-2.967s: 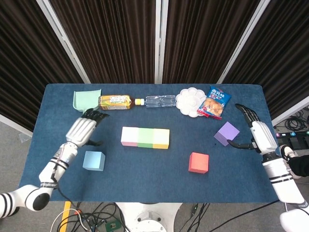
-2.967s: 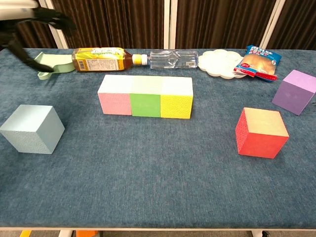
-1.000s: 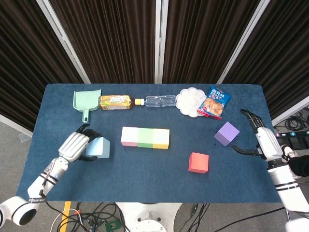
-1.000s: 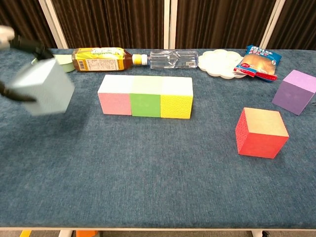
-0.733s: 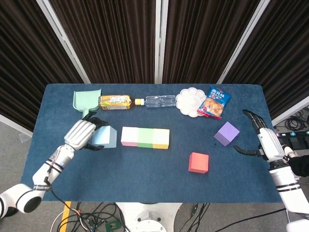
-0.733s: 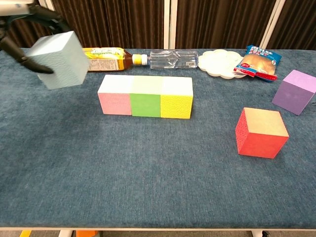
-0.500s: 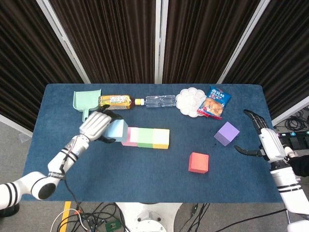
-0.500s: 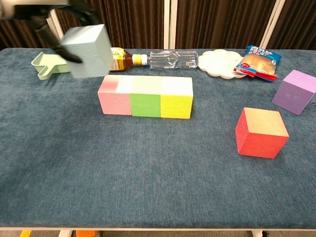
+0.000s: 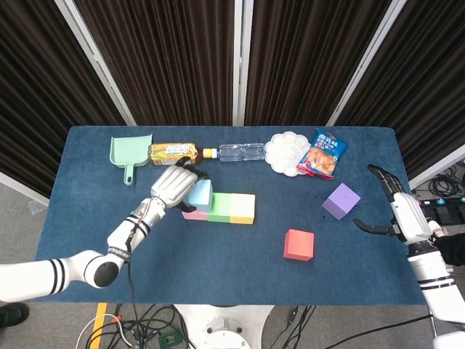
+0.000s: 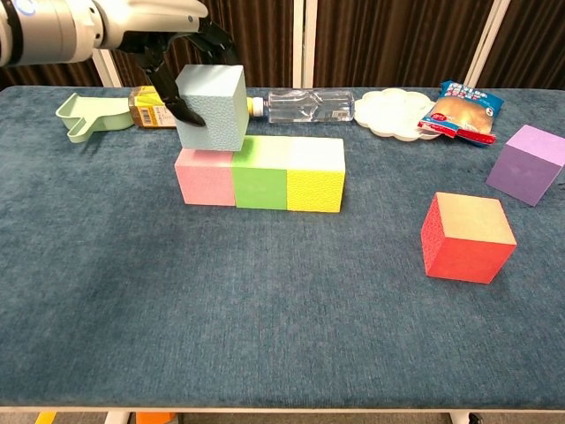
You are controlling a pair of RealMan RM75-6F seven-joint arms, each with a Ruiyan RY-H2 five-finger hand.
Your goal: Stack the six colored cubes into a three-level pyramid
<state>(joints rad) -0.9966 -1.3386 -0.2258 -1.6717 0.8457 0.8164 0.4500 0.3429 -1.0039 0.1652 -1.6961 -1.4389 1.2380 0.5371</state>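
A row of pink (image 10: 205,183), green (image 10: 260,186) and yellow (image 10: 315,189) cubes lies mid-table. My left hand (image 9: 172,186) grips a light blue cube (image 10: 210,108) just above the row, over the seam between pink and green; in the head view that blue cube (image 9: 198,193) hides part of the pink one. A red cube (image 9: 298,244) sits at front right, and a purple cube (image 9: 341,201) lies further right. My right hand (image 9: 397,207) hovers open to the right of the purple cube, touching nothing.
Along the far edge lie a green dustpan (image 9: 128,153), a tea bottle (image 9: 173,153), a clear water bottle (image 9: 240,152), a white palette (image 9: 285,153) and a snack bag (image 9: 322,155). Dark curtains hang behind the table.
My left hand lifted the light blue cube off the table at front left and carried it right, to above the pink and green cubes. My right hand drew back from the purple cube.
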